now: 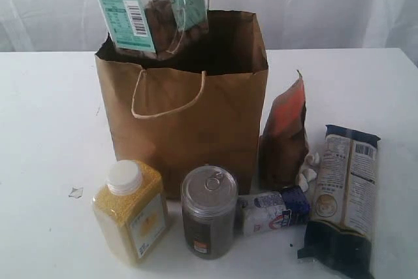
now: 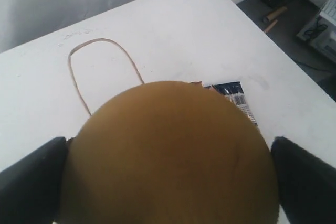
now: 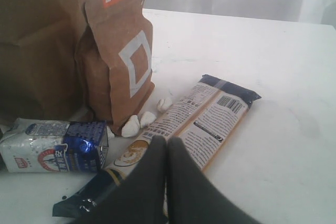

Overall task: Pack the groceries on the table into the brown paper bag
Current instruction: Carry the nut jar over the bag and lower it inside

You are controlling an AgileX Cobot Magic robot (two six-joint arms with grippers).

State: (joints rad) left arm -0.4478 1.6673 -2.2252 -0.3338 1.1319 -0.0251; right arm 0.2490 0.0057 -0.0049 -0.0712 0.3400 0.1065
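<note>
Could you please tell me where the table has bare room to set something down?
Widest free patch, exterior view: the table left of the paper bag, bare save one small scrap. Also free: the far right, behind the pouch and pasta packet. Crowded: in front of the bag, from bottle and can to the small packet.
</note>
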